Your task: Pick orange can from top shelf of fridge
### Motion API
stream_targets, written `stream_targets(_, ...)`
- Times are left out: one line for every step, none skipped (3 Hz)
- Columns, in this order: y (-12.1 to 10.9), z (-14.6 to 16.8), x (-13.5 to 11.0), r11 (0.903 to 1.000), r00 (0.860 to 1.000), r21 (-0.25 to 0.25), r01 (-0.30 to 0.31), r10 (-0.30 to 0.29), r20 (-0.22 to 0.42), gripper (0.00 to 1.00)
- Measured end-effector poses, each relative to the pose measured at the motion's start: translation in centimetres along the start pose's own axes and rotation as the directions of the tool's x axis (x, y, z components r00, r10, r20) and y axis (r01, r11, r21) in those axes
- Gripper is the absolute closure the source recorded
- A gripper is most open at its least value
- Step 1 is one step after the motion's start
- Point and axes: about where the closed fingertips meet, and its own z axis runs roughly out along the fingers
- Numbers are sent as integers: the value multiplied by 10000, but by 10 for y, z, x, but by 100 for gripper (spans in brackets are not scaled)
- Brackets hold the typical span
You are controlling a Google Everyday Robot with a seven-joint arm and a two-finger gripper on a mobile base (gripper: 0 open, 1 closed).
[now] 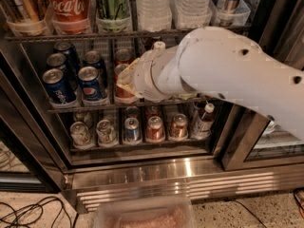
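Camera view: my gripper [125,80] sits at centre frame, in front of the middle rack of the fridge [142,167], level with the small cans [90,82]. It is closed. The orange can [18,4] stands upright in the upper left corner on the top shelf [95,34], left of the red Coca-Cola can [69,6]. From the gripper, the target lies up and left. Its long axis is vertical, so a level, side-on approach looks appropriate.

Two water bottles [153,4]; one jaws pair mid-shelf [80,109]
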Motion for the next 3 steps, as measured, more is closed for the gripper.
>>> stream_targets(-2, 18, -35, 9982, 9956, 418, 434, -467, 809, 100)
stream_targets(-2, 35, -74, 9956, 9823, 645, 674, -775, 1705, 100)
stream_targets(-2, 44, -107, 9921, 9684, 1003, 757, -971, 2299, 100)
